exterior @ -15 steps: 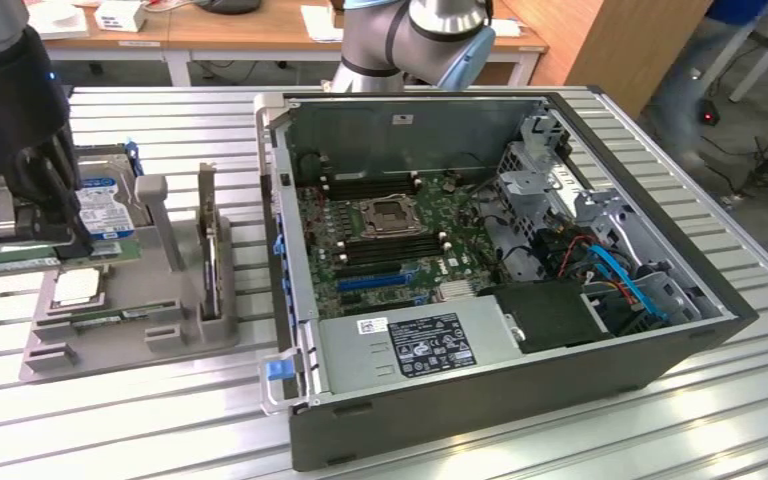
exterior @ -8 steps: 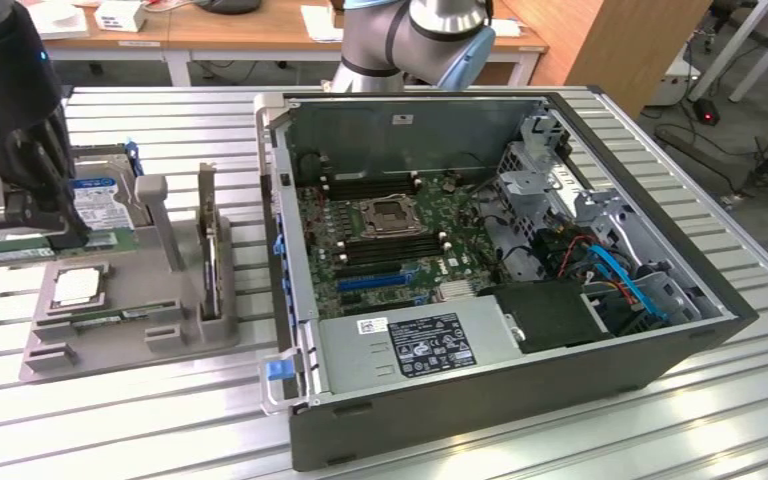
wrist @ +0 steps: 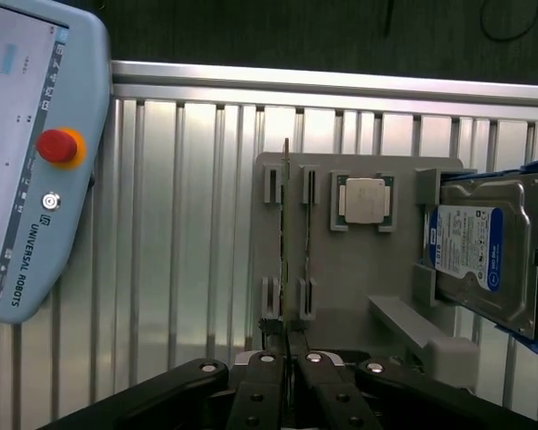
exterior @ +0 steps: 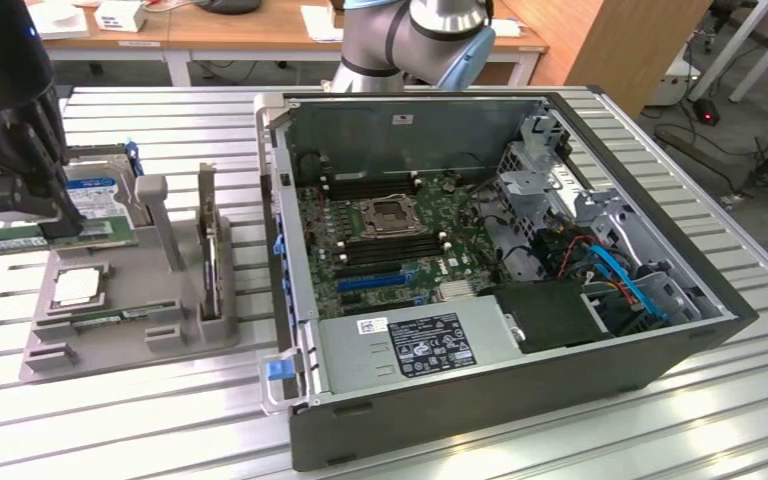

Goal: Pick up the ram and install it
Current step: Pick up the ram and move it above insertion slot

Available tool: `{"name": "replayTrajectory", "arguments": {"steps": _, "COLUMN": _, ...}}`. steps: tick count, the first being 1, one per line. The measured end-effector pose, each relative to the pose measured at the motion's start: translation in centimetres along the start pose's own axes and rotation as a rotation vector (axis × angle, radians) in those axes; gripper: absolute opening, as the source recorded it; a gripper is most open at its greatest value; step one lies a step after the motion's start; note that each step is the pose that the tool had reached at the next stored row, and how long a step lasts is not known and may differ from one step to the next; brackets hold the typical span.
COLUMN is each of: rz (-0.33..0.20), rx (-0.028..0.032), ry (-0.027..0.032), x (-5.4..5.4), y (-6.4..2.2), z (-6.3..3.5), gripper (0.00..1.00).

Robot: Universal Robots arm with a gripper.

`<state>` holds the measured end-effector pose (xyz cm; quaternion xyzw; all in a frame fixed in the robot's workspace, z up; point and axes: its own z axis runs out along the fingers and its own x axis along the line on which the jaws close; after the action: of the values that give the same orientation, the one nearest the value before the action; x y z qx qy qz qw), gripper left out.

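The ram [exterior: 91, 238] is a long green stick held level above the grey holder [exterior: 131, 300] at the exterior view's left. My gripper [exterior: 48, 228] comes down on it from above and is shut on its top edge. From the wrist, the ram [wrist: 287, 233] shows edge-on as a thin line over the holder's slots [wrist: 271, 184], and my gripper [wrist: 287, 339] has both fingers pinched against it. A second thin stick [wrist: 309, 233] stands in the neighbouring slot.
The holder also carries a processor chip [wrist: 365, 199], a silver-and-blue hard drive [wrist: 484, 251] and an upright card with a metal bracket [exterior: 207, 240]. The open computer case [exterior: 704, 330] with its motherboard [exterior: 384, 220] lies at the exterior view's right. A teach pendant [wrist: 36, 161] rests beside the holder.
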<state>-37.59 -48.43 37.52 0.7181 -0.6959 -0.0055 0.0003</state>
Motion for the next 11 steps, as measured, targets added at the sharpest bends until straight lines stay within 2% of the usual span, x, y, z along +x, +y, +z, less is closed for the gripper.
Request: {"name": "replayTrajectory", "arguments": {"steps": 11, "rz": 0.000, "rx": 0.0001, "ry": 0.0000, "x": 0.0, "y": 0.01, "z": -1.87, "gripper": 0.11}}
